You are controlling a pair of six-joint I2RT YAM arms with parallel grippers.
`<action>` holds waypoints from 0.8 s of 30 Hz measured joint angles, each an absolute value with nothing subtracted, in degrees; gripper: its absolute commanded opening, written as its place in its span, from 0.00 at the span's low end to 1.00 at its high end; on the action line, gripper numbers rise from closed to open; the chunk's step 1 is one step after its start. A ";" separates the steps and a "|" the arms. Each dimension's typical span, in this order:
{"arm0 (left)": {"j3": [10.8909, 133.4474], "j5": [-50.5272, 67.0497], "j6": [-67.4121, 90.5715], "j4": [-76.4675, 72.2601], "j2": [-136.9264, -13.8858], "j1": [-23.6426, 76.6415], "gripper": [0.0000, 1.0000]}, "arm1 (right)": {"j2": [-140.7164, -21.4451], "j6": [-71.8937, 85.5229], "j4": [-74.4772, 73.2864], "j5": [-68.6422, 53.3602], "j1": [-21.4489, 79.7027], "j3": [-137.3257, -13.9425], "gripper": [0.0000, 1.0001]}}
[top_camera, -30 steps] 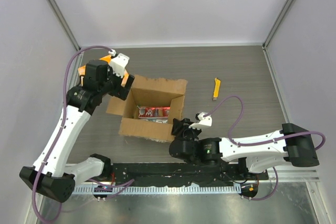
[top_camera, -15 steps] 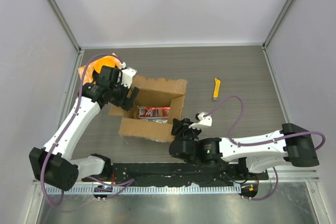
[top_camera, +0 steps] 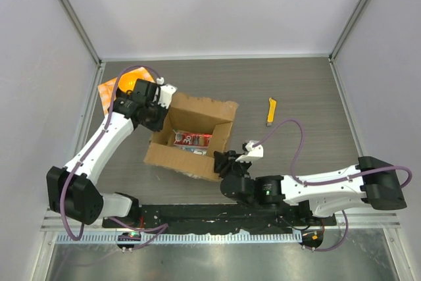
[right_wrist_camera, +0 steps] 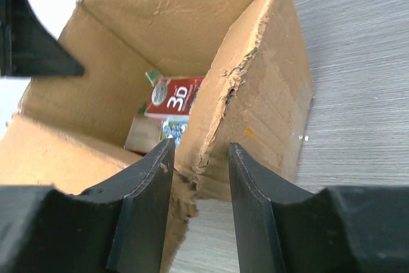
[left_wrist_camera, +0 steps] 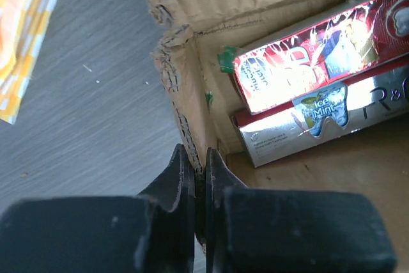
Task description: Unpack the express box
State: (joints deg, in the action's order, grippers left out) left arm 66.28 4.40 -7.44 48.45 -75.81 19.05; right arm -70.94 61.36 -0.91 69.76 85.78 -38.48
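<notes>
Bracing the open express box (top_camera: 184,161): left gripper (left_wrist_camera: 196,158) pinches its wall, right gripper (right_wrist_camera: 200,147) straddles a corner; next I would free one for the toothpaste cartons (left_wrist_camera: 307,94).

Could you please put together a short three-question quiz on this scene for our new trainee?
1. True or false: the express box is open at the top.
2. The left gripper is shut on: A) a bottle B) the box's cardboard wall C) nothing.
3. Fill in: in the top view, the yellow knife lies on the table to the box's ___.

Key: 1 true, toothpaste cartons show inside; 2 B; 3 right.
</notes>
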 measured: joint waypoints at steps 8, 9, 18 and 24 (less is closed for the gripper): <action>77.62 -2.26 -14.68 52.01 -76.03 22.57 0.00 | -64.01 38.06 13.21 60.80 86.30 -34.48 0.47; 79.31 -4.05 -16.69 51.96 -75.26 24.03 0.00 | -62.94 35.42 14.81 59.83 86.41 -34.48 0.47; 77.97 -22.20 -33.80 47.75 -63.00 43.29 0.00 | -58.13 17.15 26.55 52.88 87.44 -32.67 0.46; 71.83 -31.44 -35.38 45.74 -63.16 50.13 0.00 | -62.92 9.76 30.41 53.39 92.66 -32.01 0.48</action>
State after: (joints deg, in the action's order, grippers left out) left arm 71.83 -31.44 -35.38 45.74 -63.16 50.13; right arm -62.92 9.76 30.41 53.39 92.66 -32.01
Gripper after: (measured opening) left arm 0.074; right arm 0.456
